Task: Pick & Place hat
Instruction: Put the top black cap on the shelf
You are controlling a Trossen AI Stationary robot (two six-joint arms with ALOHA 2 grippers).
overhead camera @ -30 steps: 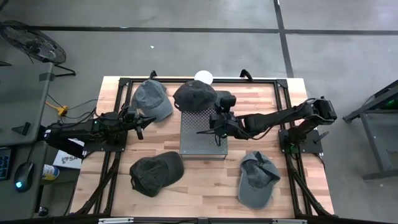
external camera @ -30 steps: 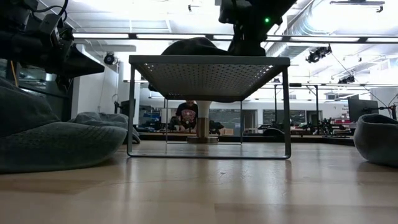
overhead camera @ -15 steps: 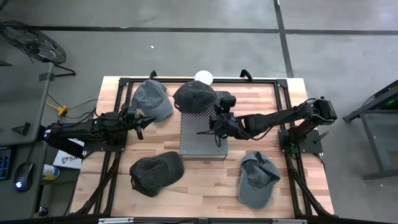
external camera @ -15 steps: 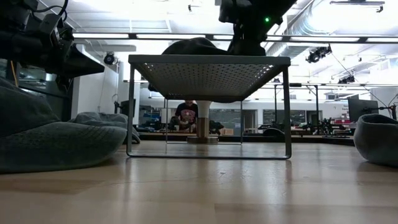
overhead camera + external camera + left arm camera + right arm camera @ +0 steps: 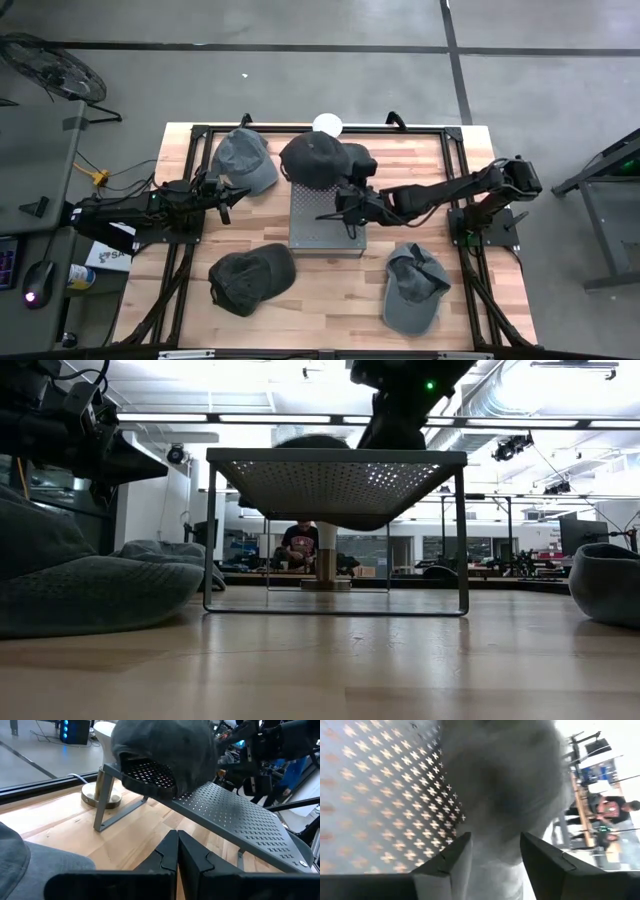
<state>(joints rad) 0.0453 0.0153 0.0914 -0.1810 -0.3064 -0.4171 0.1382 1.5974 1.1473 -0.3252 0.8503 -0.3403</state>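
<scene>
The right gripper (image 5: 345, 205) hangs over the perforated stand (image 5: 330, 232), its fingers (image 5: 445, 865) spread around the dark hat (image 5: 318, 158), probably just letting go; contact is unclear. The hat rests at the stand's far end. The left gripper (image 5: 222, 196) waits closed beside a grey hat (image 5: 243, 158). 2 more hats (image 5: 252, 277) lie nearer.

The hat (image 5: 318, 157) was soft matt dark cloth; the rack (image 5: 327, 228) was perforated grey metal, dull in finish; the table (image 5: 330, 300) was pale, smooth wooden planks.
</scene>
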